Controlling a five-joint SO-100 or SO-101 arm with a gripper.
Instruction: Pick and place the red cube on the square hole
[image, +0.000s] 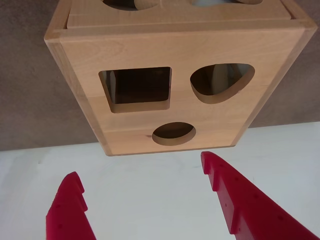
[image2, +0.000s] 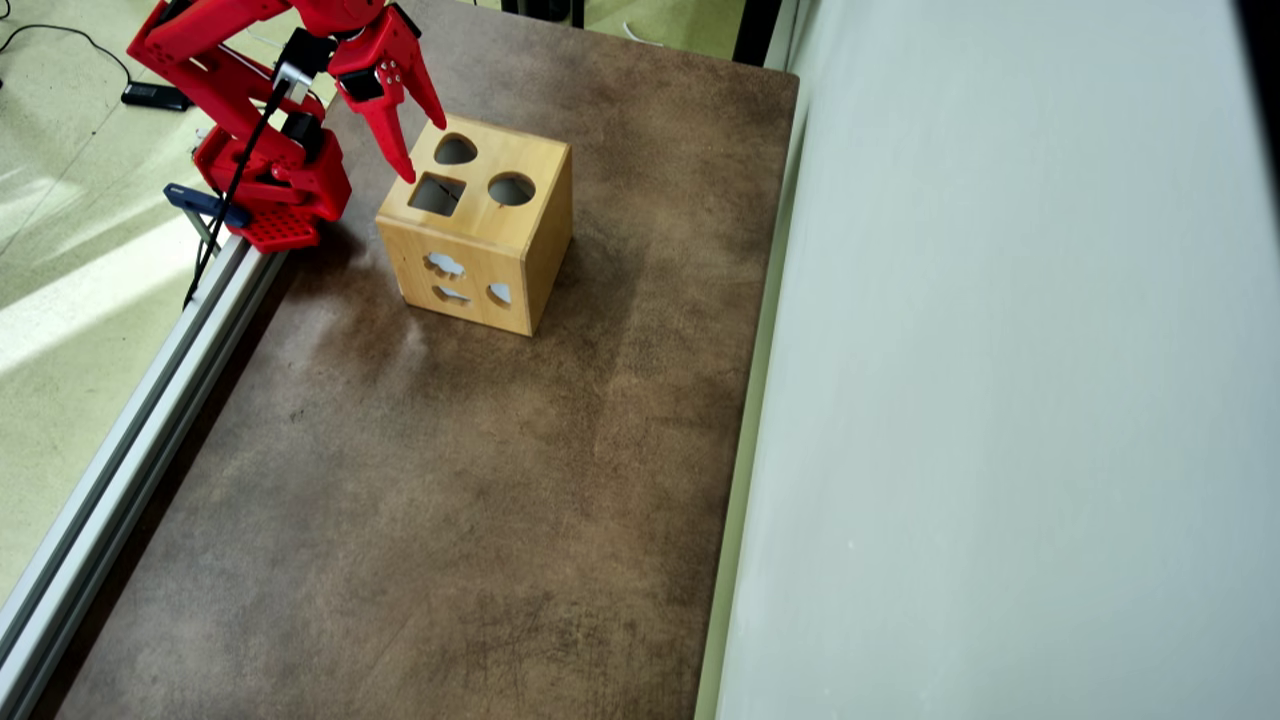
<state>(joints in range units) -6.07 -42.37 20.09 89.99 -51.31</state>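
Reaching in from the bottom edge of the wrist view, the red gripper (image: 142, 165) shows its two fingers set wide apart with nothing between them, one finger (image: 70, 207) at the lower left and the other finger (image: 245, 200) at the lower right, pale surface filling the gap. Just beyond the fingertips sits the wooden box (image: 80, 55), its holed face turned to the camera. On that face the square hole (image: 140, 87) lies above and slightly left of the gap between the fingers, dark inside; the rounded heart-like cutout (image: 222, 82) is to its right and the round cutout (image: 173, 133) is below both, nearest the fingertips. The red cube does not show in either view, so I cannot tell where it is. In the overhead view the gripper (image2: 420, 150) points down at the left top edge of the box, its tips close beside the square hole (image2: 437, 194) and apart from each other, while the arm (image2: 250, 110) rises from its red base at the table's left rim. The box stands upright on a brown, mottled tabletop (image2: 420, 500) near the top left corner, with more cutouts on its side face. A metal rail (image2: 130, 420) runs along the table's left edge, pale green floor (image2: 60, 250) lies beyond it, and a broad pale panel (image2: 1000, 400) fills the right side.
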